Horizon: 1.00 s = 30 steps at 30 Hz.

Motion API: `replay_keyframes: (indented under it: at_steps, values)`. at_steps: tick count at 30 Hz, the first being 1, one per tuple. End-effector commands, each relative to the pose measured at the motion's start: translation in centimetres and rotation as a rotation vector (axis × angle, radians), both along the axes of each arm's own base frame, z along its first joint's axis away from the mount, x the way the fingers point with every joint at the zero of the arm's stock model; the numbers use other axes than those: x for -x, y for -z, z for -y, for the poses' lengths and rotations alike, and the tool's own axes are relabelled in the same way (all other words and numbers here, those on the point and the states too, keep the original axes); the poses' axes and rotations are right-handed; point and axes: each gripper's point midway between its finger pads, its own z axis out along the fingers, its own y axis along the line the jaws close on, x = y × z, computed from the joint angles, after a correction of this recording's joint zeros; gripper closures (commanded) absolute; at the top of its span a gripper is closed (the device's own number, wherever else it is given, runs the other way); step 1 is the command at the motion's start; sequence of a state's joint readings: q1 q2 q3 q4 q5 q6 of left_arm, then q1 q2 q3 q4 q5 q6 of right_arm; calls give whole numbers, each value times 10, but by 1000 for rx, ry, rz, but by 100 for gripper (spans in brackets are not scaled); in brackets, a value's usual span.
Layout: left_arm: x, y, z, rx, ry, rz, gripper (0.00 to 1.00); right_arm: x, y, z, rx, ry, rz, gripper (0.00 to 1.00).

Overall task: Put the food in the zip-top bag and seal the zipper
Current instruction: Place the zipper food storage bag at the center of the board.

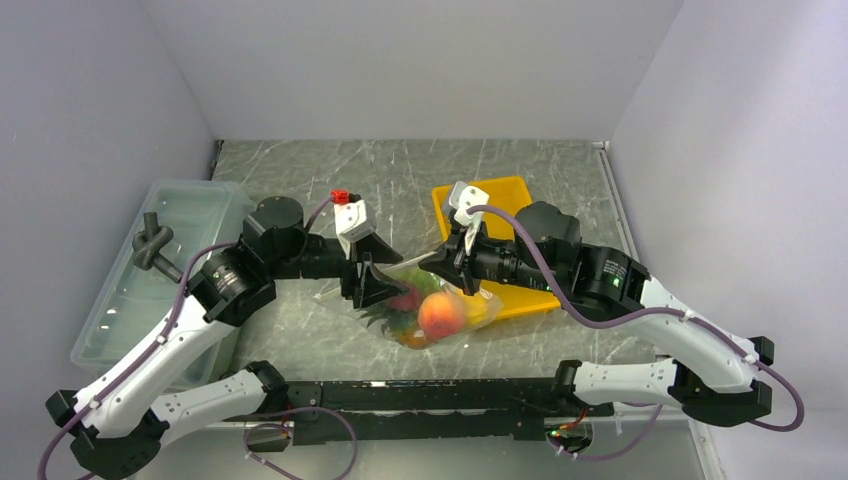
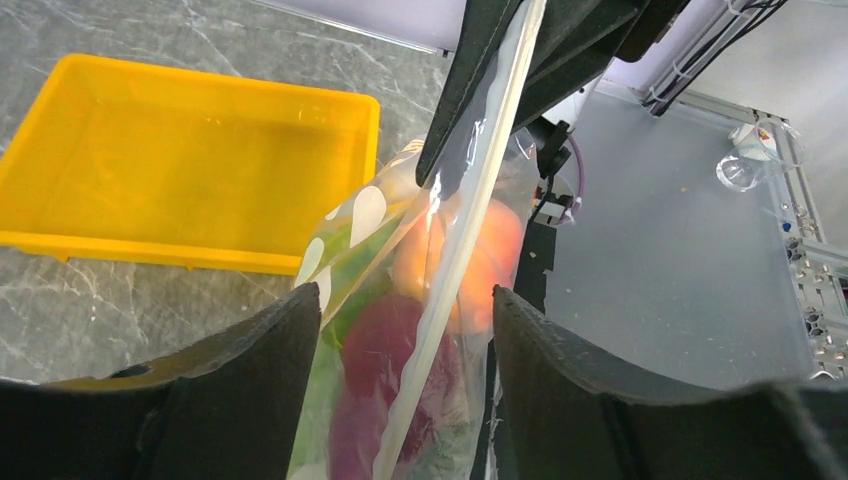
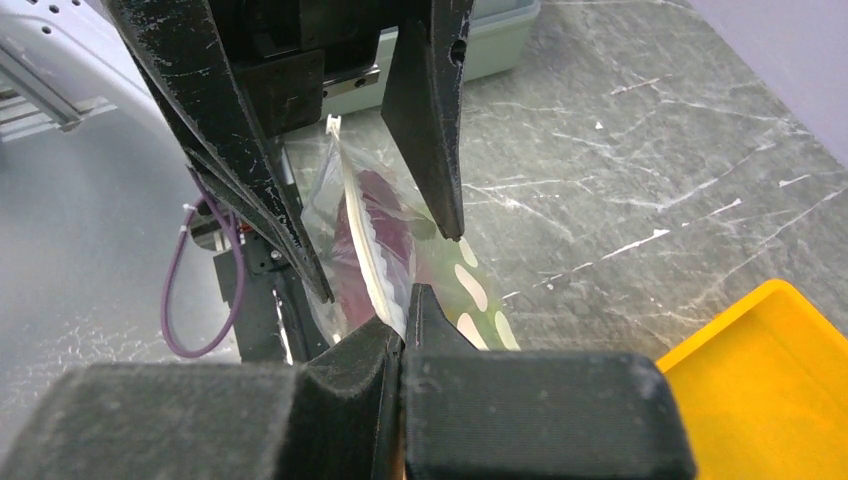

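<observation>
A grey marbled table (image 1: 400, 170) fills the floor of a white-walled booth, seen from above. Two black-and-white robot arms reach in from the near edge and meet at the middle. A see-through lidded bin (image 1: 190, 210) sits at the left side of the table, and a shallow yellow tray (image 1: 515, 188) lies at the back right, partly under the right arm. Between the two arms, in front of the tray, a clear bag (image 2: 350, 240) with white dots hangs by its top edge well above the table, with its mouth edge uppermost. The right gripper (image 1: 440, 268) is clenched tight on the whitish zipper strip (image 2: 462, 235) along that edge. The left gripper (image 1: 385, 288) straddles the same strip further along, its two fingers standing apart on either side of the bag and not pinching it. Inside the bag are toy foods: a round peach (image 1: 440, 314), a dark red-purple piece (image 2: 385, 345) beside it, and something green (image 2: 347, 270) against the dotted wall.
</observation>
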State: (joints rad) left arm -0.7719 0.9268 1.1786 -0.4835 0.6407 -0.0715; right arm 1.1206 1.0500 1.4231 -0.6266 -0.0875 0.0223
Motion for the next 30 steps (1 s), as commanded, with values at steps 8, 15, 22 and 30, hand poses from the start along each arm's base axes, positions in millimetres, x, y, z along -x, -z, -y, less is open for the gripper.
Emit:
replay_keyframes:
  at_steps: [8, 15, 22, 30]
  values:
    - [8, 5, -5, -9, 15, 4, 48, -7, -48, -1, -156, 30, 62, 100]
    - [8, 13, -3, -38, 34, -19, 55, -9, -54, 1, -187, 42, 68, 100]
    - [5, 13, -2, -43, 23, -16, 85, -11, -48, 0, -186, 41, 56, 100]
    - [-2, 8, -5, -34, -24, -3, 100, -14, -41, 2, -183, 52, 49, 98]
